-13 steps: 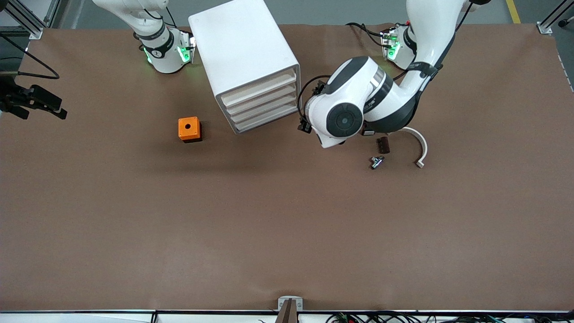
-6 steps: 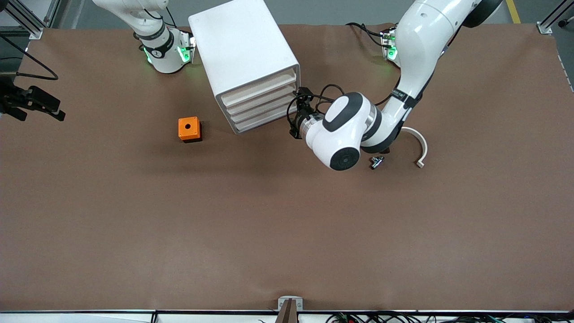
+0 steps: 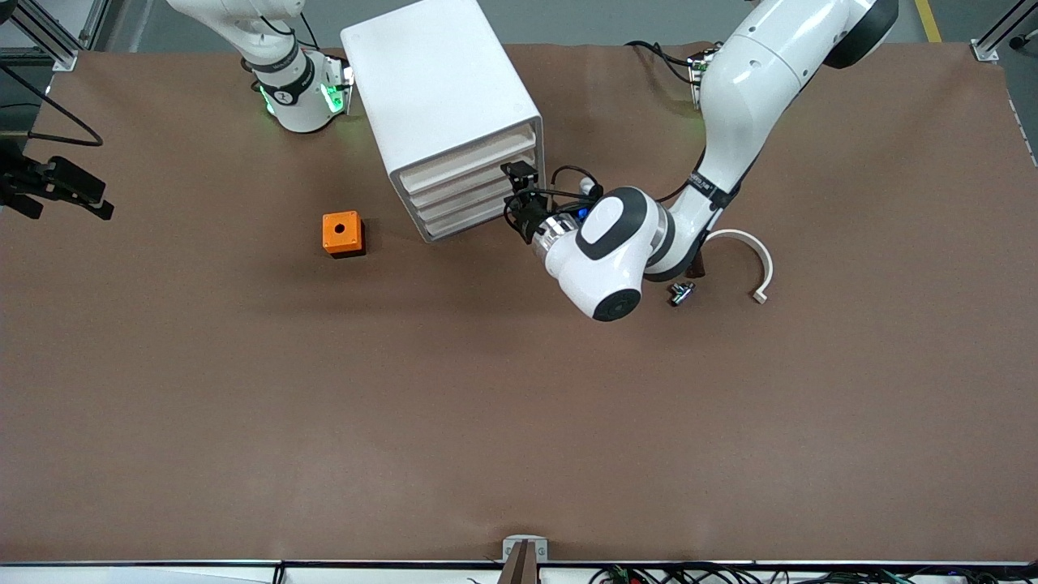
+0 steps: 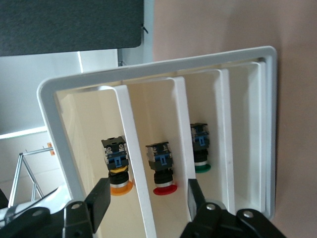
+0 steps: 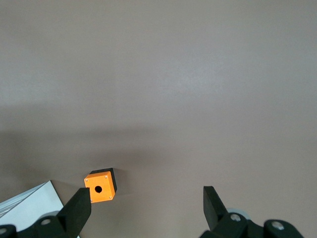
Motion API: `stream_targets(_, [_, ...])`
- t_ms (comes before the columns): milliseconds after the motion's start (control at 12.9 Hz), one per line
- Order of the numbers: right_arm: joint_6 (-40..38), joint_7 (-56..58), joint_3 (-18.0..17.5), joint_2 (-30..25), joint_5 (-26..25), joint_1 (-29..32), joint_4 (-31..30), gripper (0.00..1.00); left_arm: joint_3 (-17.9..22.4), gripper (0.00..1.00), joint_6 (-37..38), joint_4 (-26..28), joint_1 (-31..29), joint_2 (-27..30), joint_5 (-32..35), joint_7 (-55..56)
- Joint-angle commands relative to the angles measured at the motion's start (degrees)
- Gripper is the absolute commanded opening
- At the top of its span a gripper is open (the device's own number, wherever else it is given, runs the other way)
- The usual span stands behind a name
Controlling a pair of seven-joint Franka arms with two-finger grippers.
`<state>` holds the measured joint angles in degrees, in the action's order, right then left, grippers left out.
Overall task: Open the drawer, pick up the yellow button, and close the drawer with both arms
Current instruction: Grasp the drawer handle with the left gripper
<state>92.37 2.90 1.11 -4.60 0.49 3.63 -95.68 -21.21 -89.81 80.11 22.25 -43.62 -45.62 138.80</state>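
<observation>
While the left gripper [image 3: 519,212] hung with its fingers [image 4: 101,198] spread apart and holding nothing, just in front of the white cabinet [image 3: 442,105] at the end of its stacked drawer fronts toward the left arm's end of the table, the top drawer [image 3: 466,162] sat flush in the cabinet, closed like the three below it. Through the cabinet's face, the left wrist view showed three push buttons in side-by-side compartments: the button [image 4: 118,166] with the orange cap, a red-capped button [image 4: 161,168] in the next compartment, and a green-capped button [image 4: 200,151] in the one after that. The right gripper [image 5: 143,208] was raised high over the table, its fingers wide apart and empty, that arm waiting near its base. Below it, on the brown table [image 3: 405,405], an orange cube [image 3: 341,234] with a round hole stood beside the cabinet, toward the right arm's end. Toward the left arm's end lay a small metal part [image 3: 681,293] and a curved white piece [image 3: 758,259], near each other but apart.
</observation>
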Motion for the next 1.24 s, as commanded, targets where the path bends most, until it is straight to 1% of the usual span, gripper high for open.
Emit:
stream_targets(0, [0.44,-0.35,-0.06,-1.38,-0.67,-0.12,-1.18,1.00,0.03,0.66,0.25,-1.19,2.18,-1.46,-1.13,4.37])
stream_targets(77, [0.18,-0.35,-0.06,-1.29,-0.67,-0.12,-1.09,1.00,0.03,0.64,0.25,-1.19,2.53,-1.64,-1.13,4.90])
stream_targets(232, [0.09,-0.35,-0.06,-1.29,-0.67,-0.12,-1.00,1.00,0.03,0.56,0.25,-1.10,3.32,-1.99,-2.36,5.08])
stream_targets(618, [0.00,-0.18,0.03,-0.94,-0.67,-0.03,-0.04,1.00,0.03,0.56,0.25,-1.10,5.60,-2.96,-3.07,5.17])
stream_targets(696, [0.00,0.09,0.03,-0.94,-0.67,0.06,0.14,1.00,0.03,0.52,0.25,-1.10,5.87,-3.05,-2.98,5.17])
stream_targets(773, [0.09,0.18,0.03,-0.94,-0.75,0.06,0.23,1.00,0.03,0.39,0.25,-1.10,5.78,-3.05,-3.07,5.17])
stream_targets(850, [0.17,0.18,0.03,-0.94,-0.75,0.06,0.23,1.00,0.03,0.19,0.25,-1.10,5.52,-3.05,-3.07,5.08])
stream_targets(928, [0.18,0.18,0.03,-0.94,-0.75,0.06,0.23,1.00,0.03,0.01,0.25,-1.10,5.35,-3.05,-2.89,4.99])
stream_targets(1005, [0.18,0.18,0.03,-0.94,-0.75,0.06,0.23,1.00,0.11,0.00,0.25,-1.10,5.08,-3.05,-2.80,4.99])
stream_targets(1159, [-0.09,-0.52,0.12,-0.50,-0.67,0.50,0.58,1.00,2.21,0.00,0.25,-1.27,4.99,-2.87,-2.98,4.81])
